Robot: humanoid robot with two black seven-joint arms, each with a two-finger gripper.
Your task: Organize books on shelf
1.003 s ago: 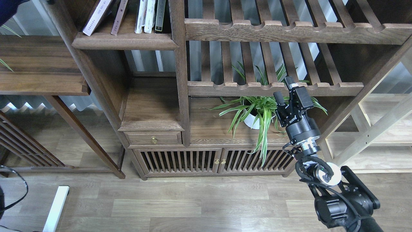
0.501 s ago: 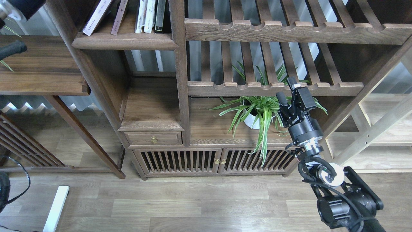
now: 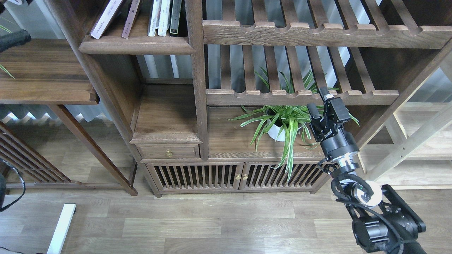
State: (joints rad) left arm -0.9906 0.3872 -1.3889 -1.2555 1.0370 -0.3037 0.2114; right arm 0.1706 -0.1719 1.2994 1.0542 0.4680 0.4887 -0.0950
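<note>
Far left edge, up top, there's a dark rounded bit of the left arm [image 3: 12,38] poking into view over a plain wooden ledge [image 3: 46,76]. Only the fingertips of the left tool are in the shot, so not much to say about its fingers.

Next over is the shelf [image 3: 136,45], the solid dark-brown board with the rounded front edge, up in the top-left bay of the big bookcase. The books [image 3: 141,16] are all standing on it, only their lower parts visible since the frame cuts them off. A white one with a pale lavender band [image 3: 106,19] leans hard to the right, a thin brownish-pink one [image 3: 131,19] leans the same way just beside it, then a couple of white ones [image 3: 159,17] stand almost upright, with a dark one [image 3: 175,17] touching the upright post. Can't make out titles.

Under that shelf there's an open cubby, then a small drawer with a brass knob [image 3: 169,153].

Middle-right: a spider plant in a white pot [image 3: 279,130] sits on the lower board, under a slatted shelf with a scalloped rail [image 3: 300,95].

Right side: the right tool [image 3: 320,100] points up in front of the plant's right leaves, near that scalloped rail. Its two fingers stand apart with nothing between them, well away from the books.
</note>
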